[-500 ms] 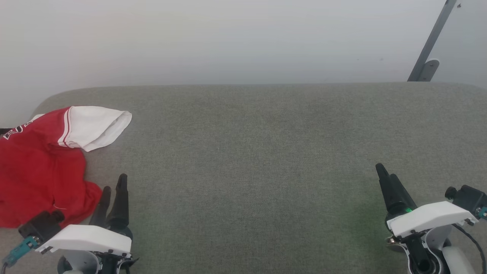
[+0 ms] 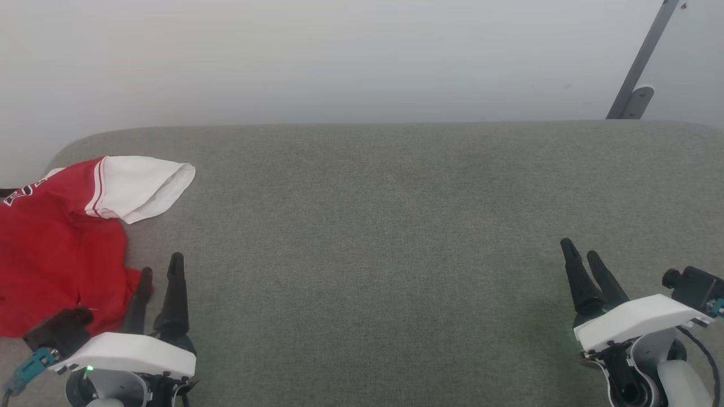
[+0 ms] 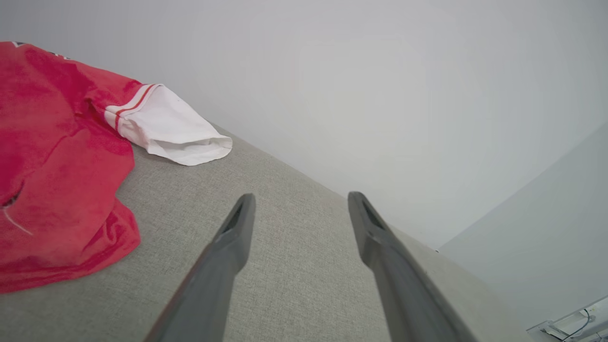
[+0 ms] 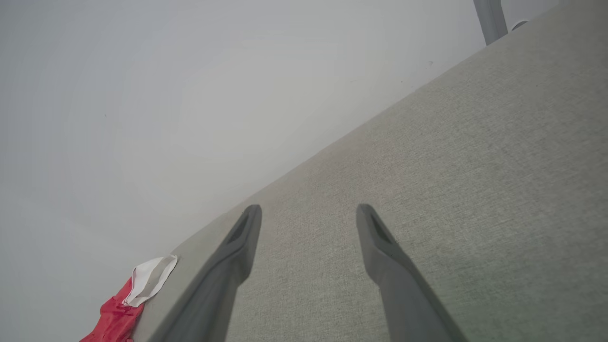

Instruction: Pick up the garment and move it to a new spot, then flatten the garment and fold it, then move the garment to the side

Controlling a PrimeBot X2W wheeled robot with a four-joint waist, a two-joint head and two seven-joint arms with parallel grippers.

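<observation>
The garment (image 2: 56,249), a red jersey with a white sleeve and striped trim, lies crumpled at the left end of the grey-green cushioned surface (image 2: 384,226); part of its black lettering shows at the left edge. In the left wrist view the garment (image 3: 61,166) fills the left side. My left gripper (image 2: 161,270) stands open just right of the garment's lower hem, nothing between its fingers. My right gripper (image 2: 582,249) is open at the lower right, far from the garment. The right wrist view shows the garment (image 4: 128,304) small at the lower left.
A pale wall runs behind the cushioned surface. A grey metal bar with a foot bracket (image 2: 636,85) leans at the back right. The surface's rounded left corner lies just beyond the garment.
Both grippers are still wide open. The left gripper has turned slightly, still beside the garment's hem. The garment has not moved.
</observation>
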